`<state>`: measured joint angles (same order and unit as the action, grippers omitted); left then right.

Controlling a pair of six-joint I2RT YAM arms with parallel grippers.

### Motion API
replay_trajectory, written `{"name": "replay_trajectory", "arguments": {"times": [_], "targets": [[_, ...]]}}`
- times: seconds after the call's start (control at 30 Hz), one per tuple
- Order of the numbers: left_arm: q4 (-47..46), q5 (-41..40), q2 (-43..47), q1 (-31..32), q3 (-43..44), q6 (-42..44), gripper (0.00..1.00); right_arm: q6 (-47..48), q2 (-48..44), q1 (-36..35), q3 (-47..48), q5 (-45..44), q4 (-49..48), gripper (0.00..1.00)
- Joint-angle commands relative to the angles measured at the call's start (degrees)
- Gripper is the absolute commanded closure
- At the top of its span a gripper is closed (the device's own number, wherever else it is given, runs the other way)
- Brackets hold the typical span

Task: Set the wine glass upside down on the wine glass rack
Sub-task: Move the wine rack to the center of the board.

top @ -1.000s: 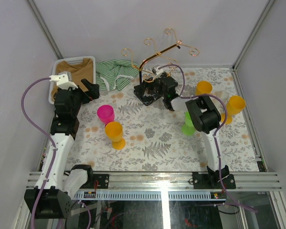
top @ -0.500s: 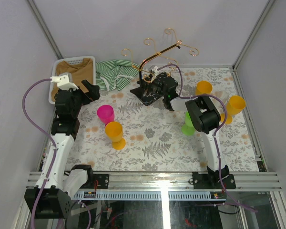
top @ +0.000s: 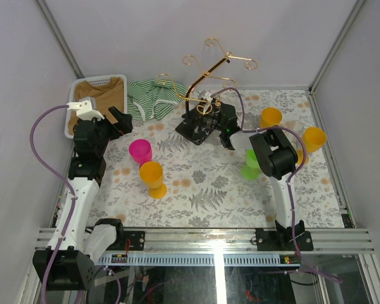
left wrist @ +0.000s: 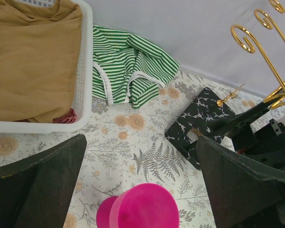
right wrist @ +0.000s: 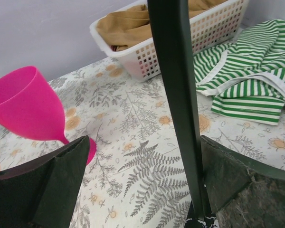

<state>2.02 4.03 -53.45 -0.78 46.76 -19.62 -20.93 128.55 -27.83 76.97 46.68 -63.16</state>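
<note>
The wine glass rack (top: 194,95) stands at the back middle, with gold curled hooks above a black speckled base (left wrist: 199,118). My right gripper (top: 208,118) is open around its dark post (right wrist: 175,95), which stands close against the right-hand finger (right wrist: 247,185). My left gripper (top: 117,119) is open above the mat, with a pink wine glass (left wrist: 142,209) just below and between its fingers. The pink glass (top: 140,152) stands upright beside an orange one (top: 153,177). A green glass (top: 250,166) and two more orange ones (top: 270,117) stand to the right.
A white basket (top: 73,101) holding brown cloth sits at the back left, and a green striped cloth (top: 149,98) lies next to it. Enclosure walls close the back and both sides. The right arm (top: 272,152) reaches over the green glass.
The rack's gold top has swung left and its base has shifted a little, with the right gripper moving along at the post. The left arm has stayed put.
</note>
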Motion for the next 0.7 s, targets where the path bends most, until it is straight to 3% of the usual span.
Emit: {"name": "replay_trajectory", "arguments": {"times": [0.0,0.33,0.67], "targets": [[-4.3,-0.5,0.3,0.2,-0.5,0.9,0.00,-1.1,-5.4,-1.1,-2.2,7.3,-1.1,0.00],[-4.4,0.0,0.1,0.2,-0.7,1.0,0.00,8.4,-10.8,-3.7,-5.9,7.6,9.1,0.00],[-4.2,0.4,0.5,0.2,-1.0,1.2,0.00,10.8,-14.5,-5.0,-11.7,6.9,11.0,0.00]]}}
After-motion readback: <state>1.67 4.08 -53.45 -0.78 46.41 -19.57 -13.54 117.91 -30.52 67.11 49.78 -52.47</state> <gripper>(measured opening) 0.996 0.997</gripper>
